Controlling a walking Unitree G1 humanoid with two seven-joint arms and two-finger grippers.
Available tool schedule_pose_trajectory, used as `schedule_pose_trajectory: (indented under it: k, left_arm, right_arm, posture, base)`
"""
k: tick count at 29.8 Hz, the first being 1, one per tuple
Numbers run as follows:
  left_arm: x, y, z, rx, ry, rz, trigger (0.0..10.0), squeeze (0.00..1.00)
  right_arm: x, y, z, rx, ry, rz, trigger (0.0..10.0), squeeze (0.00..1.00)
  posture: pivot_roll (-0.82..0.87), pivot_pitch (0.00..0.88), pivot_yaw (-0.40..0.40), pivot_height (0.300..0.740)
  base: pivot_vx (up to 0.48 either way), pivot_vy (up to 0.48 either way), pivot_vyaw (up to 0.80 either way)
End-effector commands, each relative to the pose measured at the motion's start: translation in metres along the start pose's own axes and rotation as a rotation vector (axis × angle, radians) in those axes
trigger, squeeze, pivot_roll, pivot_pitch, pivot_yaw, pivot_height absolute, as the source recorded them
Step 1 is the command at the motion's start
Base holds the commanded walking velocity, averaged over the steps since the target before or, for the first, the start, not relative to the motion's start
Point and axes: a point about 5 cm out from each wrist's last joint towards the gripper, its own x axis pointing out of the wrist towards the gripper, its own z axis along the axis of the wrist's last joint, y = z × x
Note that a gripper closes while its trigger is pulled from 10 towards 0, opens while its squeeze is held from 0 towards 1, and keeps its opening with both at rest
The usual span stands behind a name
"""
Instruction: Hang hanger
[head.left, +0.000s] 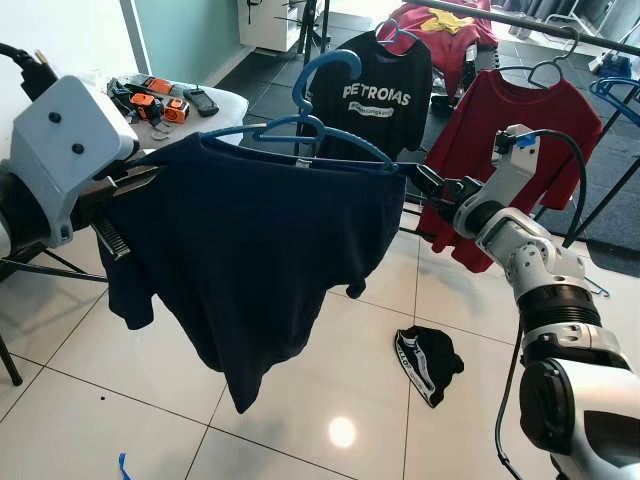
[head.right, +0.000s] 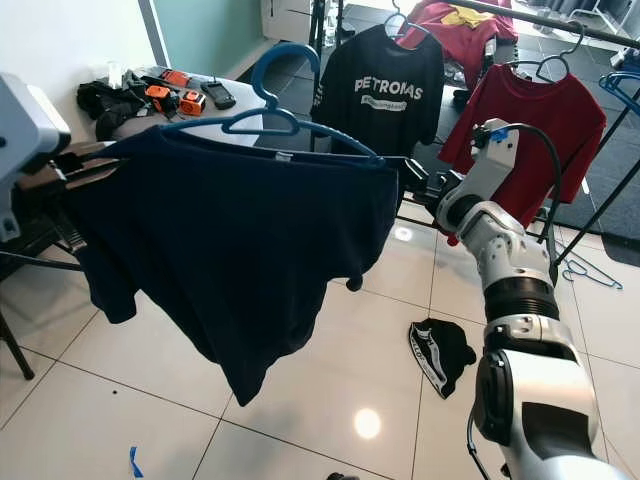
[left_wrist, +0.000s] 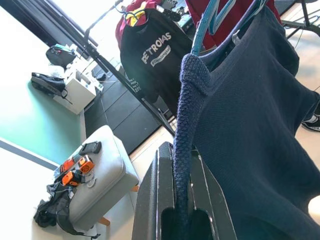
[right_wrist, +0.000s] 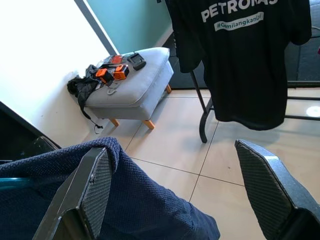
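- Navy T-shirt (head.left: 255, 250) of soft knit, with a thick ribbed hem edge, draped on a blue plastic hanger (head.left: 310, 125) with a curved hook, held in mid-air between the two arms over the glossy white tiled floor (head.left: 330, 400).
- Left tool (left_wrist: 175, 200), flat black fingers pressed together on the shirt's ribbed edge at the robot's left end of the garment; fabric pinched between the pads.
- Right tool (right_wrist: 175, 195), spread wide at the robot's right shoulder of the shirt; one textured black finger (right_wrist: 95, 185) lying against the navy cloth, the other finger apart from it, over the tiles.
- Black T-shirt (head.left: 375, 90) hanging on the dark metal rack (head.left: 520, 22) behind, printed "PETRONAS" in white, with a smaller line beneath too small to read in full.
- Red T-shirt (head.left: 510, 140) on a dark hanger beside it on the same rack, partly behind the right arm; another red garment with a yellow patch (head.left: 445, 25) further back.
- Padded grey footstool (right_wrist: 135, 85) on short wooden legs near the white wall, carrying orange-and-black gadgets (right_wrist: 111, 72) and a black strap bundle (right_wrist: 82, 87).
- Small black cloth item with a white stripe (head.left: 428, 362) crumpled on the floor below the right arm.
- Scrap of blue tape (head.left: 123, 466) on the tiles near the lower edge.
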Motion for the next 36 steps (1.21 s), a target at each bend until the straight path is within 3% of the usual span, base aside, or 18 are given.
schedule_pose_trajectory:
  k: [1, 10, 20, 32, 36]
  left_arm:
    - [-0.005, 0.008, 0.005, 0.011, -0.019, 0.063, 0.0, 0.0]
    - [-0.004, 0.011, -0.006, 0.034, 0.055, 0.12, 0.0, 0.0]
    - [0.001, 0.004, -0.015, 0.035, 0.09, 0.135, 0.0, 0.0]
    - [0.005, -0.011, -0.024, 0.072, 0.137, 0.068, 0.0, 0.0]
    - [0.01, -0.023, -0.024, 0.089, 0.133, 0.025, 0.0, 0.0]
  right_arm:
    - [-0.003, -0.007, 0.0, -0.006, 0.004, -0.031, 10.0, 0.0]
    - [-0.003, -0.006, 0.001, -0.006, 0.005, -0.026, 10.0, 0.0]
    - [-0.003, -0.004, 0.001, -0.004, 0.005, -0.018, 10.0, 0.0]
    - [-0.003, -0.003, 0.003, -0.002, 0.001, -0.012, 10.0, 0.0]
    - [-0.001, 0.001, 0.004, 0.0, 0.0, 0.006, 10.0, 0.0]
  posture:
    - [0.01, 0.132, -0.059, 0.74]
    - [0.01, 0.134, -0.059, 0.74]
    - [0.0, 0.134, -0.059, 0.74]
    - [0.01, 0.135, -0.058, 0.74]
    - [0.01, 0.135, -0.057, 0.74]
  base:
    - [0.0, 0.0, 0.0]
    - [0.0, 0.0, 0.0]
    - [0.0, 0.0, 0.0]
    - [0.0, 0.0, 0.0]
    - [0.0, 0.0, 0.0]
